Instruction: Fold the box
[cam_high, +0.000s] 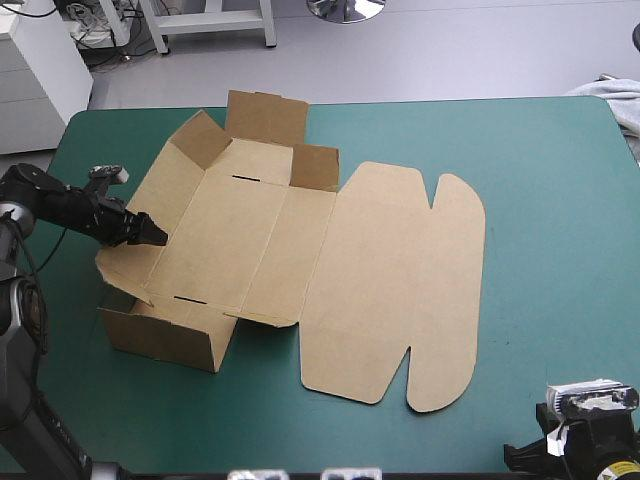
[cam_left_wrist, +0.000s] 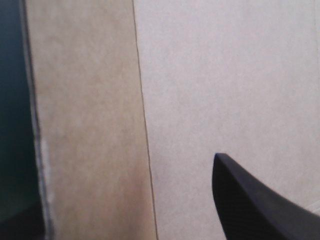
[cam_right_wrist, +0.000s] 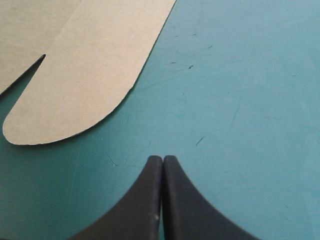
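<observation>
R end effector (cam_right_wrist: 162, 159) nr round-cut brown box (cam_right_wrist: 85, 75)

the high camera sits above and behind the robot, facing forward and down, far enough to take in the whole table (cam_high: 560, 200) and the box (cam_high: 300, 250). the left wrist camera is pressed close against the box, brown nearly filling it. the right wrist camera looks down past the right gripper (cam_right_wrist: 162, 167) at teal-green cover (cam_right_wrist: 240, 75) and a rounded lid flap (cam_right_wrist: 75, 90), which the high view shares.
</observation>
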